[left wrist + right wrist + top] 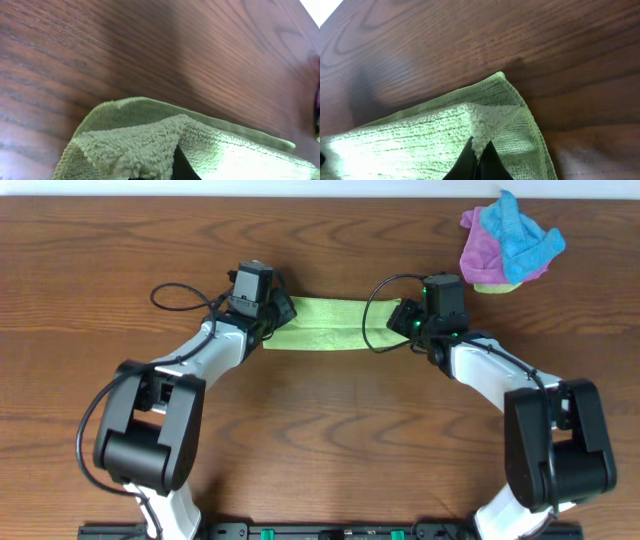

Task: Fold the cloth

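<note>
- The table (pixel 320 430) runs dark and wood-grained under both my arms, with bare wood ahead of my fingertips in each wrist view.
- The cloth (pixel 325 325) lies flat as a long lime-green band stretched between my two grippers. Its layered edges suggest it is already doubled lengthwise.
- A heap of purple and blue cloths (pixel 505 245) sits well beyond my right gripper and outward of it. It is not part of the job.
- My left gripper (pixel 272 315) looks clamped on the band's left end. Terry bunches up over my dark fingertip (pixel 181 167), which is mostly buried.
- My right gripper (pixel 405 318) is clenched on the right end. Its fingers (pixel 464 167) are pressed together with a corner of the upper layer nipped between them.
- I judge the cloth light, limp and fluffy. It won't slip readily, but it will sag wherever I leave it unsupported.
- The end corners are the best hold, nipped by the upper layer only, with the band kept gently taut between my grippers.
</note>
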`<action>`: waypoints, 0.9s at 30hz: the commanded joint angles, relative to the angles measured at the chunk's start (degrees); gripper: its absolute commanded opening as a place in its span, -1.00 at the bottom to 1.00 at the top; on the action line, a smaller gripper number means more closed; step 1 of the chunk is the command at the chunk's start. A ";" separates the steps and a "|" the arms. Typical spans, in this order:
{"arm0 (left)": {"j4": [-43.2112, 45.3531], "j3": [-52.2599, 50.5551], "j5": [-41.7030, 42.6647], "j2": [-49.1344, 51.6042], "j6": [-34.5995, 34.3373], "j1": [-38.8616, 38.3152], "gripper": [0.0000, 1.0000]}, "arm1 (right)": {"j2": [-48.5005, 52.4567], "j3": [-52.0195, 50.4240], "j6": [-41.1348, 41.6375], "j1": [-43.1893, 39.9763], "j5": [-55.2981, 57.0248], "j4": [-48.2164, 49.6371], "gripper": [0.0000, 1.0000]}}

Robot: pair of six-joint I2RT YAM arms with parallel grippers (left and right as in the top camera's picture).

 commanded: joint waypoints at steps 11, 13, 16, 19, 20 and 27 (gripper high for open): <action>5.18 1.07 -5.51 5.27 1.27 1.27 -0.88 | 1.62 0.85 -2.23 -0.28 7.65 2.21 -0.97; 5.66 1.07 -6.08 5.42 1.25 1.27 -0.88 | 1.62 0.85 -2.40 -0.28 8.09 2.38 -0.97; 6.43 1.07 -6.14 5.62 1.27 1.27 -0.88 | 1.62 0.85 -2.40 -0.28 8.31 2.80 -0.97; 6.71 1.07 -7.21 5.62 1.31 1.27 -0.85 | 1.62 0.85 -2.49 -0.26 8.39 3.04 -0.97; 6.73 1.07 -7.19 5.62 1.46 1.27 -0.85 | 1.62 0.85 -2.89 -0.22 8.35 3.26 -0.97; 6.51 1.07 -7.39 5.62 1.92 1.27 -0.15 | 1.62 0.85 -3.30 -0.17 8.22 3.65 -0.69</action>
